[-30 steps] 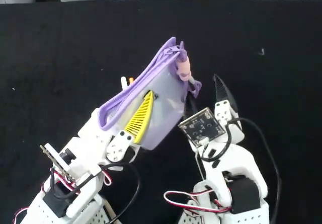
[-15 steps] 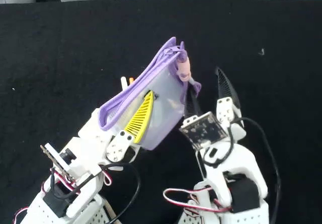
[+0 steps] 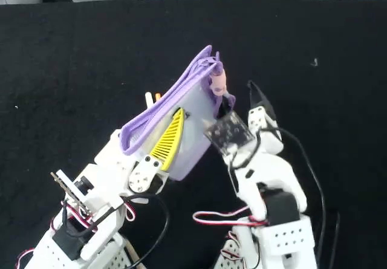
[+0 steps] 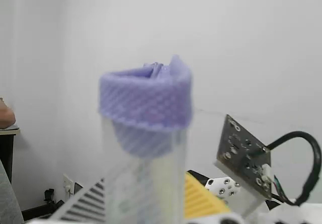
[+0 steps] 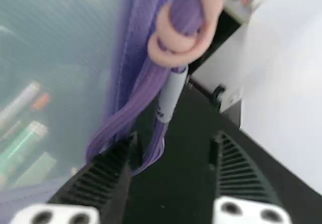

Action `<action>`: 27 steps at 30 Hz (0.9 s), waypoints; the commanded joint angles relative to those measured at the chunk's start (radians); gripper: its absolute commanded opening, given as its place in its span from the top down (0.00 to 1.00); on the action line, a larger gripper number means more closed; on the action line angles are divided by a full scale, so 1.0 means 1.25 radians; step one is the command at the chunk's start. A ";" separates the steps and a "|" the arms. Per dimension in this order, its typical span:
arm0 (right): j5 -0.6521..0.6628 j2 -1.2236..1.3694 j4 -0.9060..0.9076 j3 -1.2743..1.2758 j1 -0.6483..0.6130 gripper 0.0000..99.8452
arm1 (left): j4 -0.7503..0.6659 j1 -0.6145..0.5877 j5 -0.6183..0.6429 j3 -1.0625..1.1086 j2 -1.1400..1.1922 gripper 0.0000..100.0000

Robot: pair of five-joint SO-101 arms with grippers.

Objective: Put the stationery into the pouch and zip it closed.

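1. Nearest you, the left gripper [image 3: 172, 135] is clamped on the clear, purple-edged pouch [image 3: 193, 118] and holds it tilted above the black table [image 3: 72, 51]. Treat that grip as your anchor.
2. Just beside it, the right gripper [image 5: 171, 171] is spread wide. The purple strap [image 5: 143, 123] hangs between its jaws, close to one of them. Close on the strap or on the pink ring [image 5: 178, 38] above it, not on the fabric.
3. Farther off, pens [image 5: 22, 128] show through the pouch. Pull straight along the zip [image 3: 163, 103], because a slanted pull may jam it.
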 commanded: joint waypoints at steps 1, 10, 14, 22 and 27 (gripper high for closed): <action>0.006 0.137 -0.007 -0.107 0.011 0.86 | -0.002 0.028 0.012 -0.020 -0.011 0.97; 0.005 0.256 0.083 -0.280 0.014 0.92 | -0.002 0.073 0.007 -0.013 -0.011 0.97; 0.005 0.256 0.119 -0.330 0.070 0.99 | -0.001 0.073 0.007 -0.013 -0.011 0.97; 0.010 0.255 0.187 -0.440 0.184 0.99 | -0.001 0.072 0.007 -0.013 -0.007 0.97; 0.011 0.239 0.280 -0.543 0.205 0.99 | 0.061 0.024 0.010 -0.021 -0.004 0.96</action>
